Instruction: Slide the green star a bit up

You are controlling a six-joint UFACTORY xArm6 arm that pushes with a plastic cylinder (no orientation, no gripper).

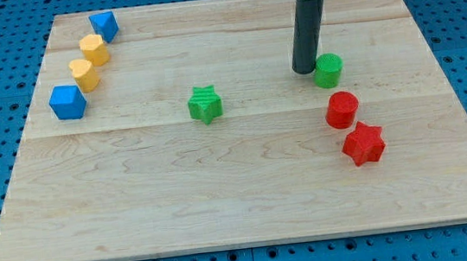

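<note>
The green star (205, 105) lies near the middle of the wooden board (223, 192). My tip (305, 70) rests on the board at the view's upper right, well to the right of the star and a little higher. It stands right beside the left edge of a green cylinder (328, 70), touching or nearly touching it.
A red cylinder (342, 109) and a red star (363, 143) lie below the green cylinder. At the upper left sit a blue block (104, 25), two yellow blocks (94, 49) (84, 74) and a blue cube (67, 102).
</note>
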